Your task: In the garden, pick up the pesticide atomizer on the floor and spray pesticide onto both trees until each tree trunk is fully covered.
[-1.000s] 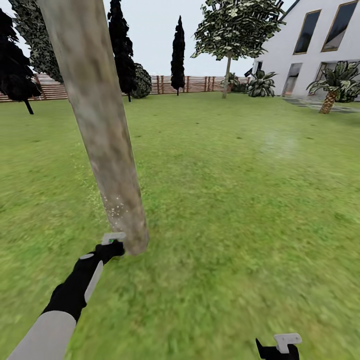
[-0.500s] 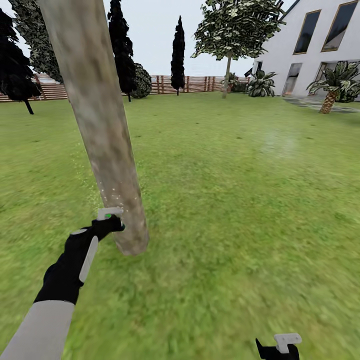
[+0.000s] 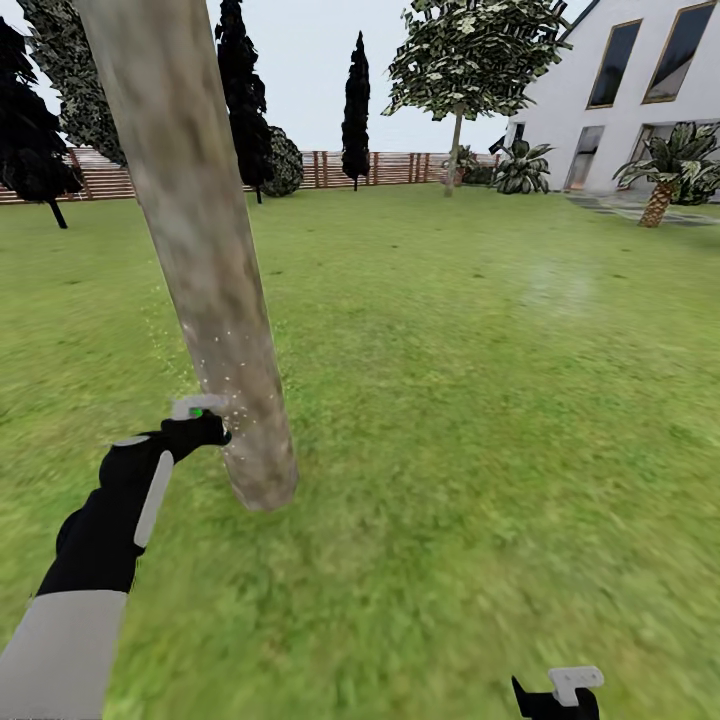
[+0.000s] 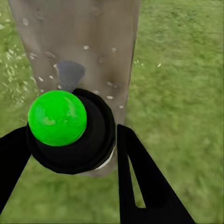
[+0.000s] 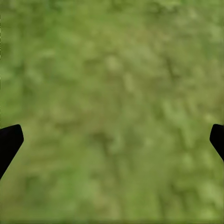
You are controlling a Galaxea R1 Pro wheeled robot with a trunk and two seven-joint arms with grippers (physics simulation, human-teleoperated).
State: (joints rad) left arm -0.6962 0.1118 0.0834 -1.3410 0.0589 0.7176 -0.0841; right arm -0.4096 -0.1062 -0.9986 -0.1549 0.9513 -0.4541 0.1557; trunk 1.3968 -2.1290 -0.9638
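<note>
At the far left of the head view, dark cypress-like trees (image 3: pixel 40 150) stand before a brown slatted wooden fence (image 3: pixel 100 180). The left arm, grey sleeve then black forearm, reaches up to the left gripper (image 3: pixel 195 425), whose black fingers (image 4: pixel 135 182) are clamped on either side of the pesticide atomizer (image 3: pixel 197 408). In the left wrist view the atomizer (image 4: pixel 70 130) is a round black body with a glossy bright-green cap, aimed straight at the tree trunk (image 3: pixel 195 250) just beyond it. The trunk is a thick, smooth, branchless column of mottled grey-beige-brown bark, leaning slightly in the head view, its foot set in the grass (image 3: pixel 450 450). Fine white specks of pesticide (image 3: pixel 225 400) dot the bark and the air beside the nozzle; the wrist view shows them scattered on the bark (image 4: pixel 88 46).

Right of the trunk the lawn lies open and flat to the fence. A second tree (image 3: pixel 465 60) with a thin trunk and ragged crown stands far back, near leafy bushes (image 3: pixel 522 168), a short palm (image 3: pixel 665 175) and the white house (image 3: pixel 640 90).

Low at the right edge sits the right gripper (image 3: pixel 555 695), over bare blurry grass (image 5: pixel 112 112), its black fingertips (image 5: pixel 9 142) spread wide.
</note>
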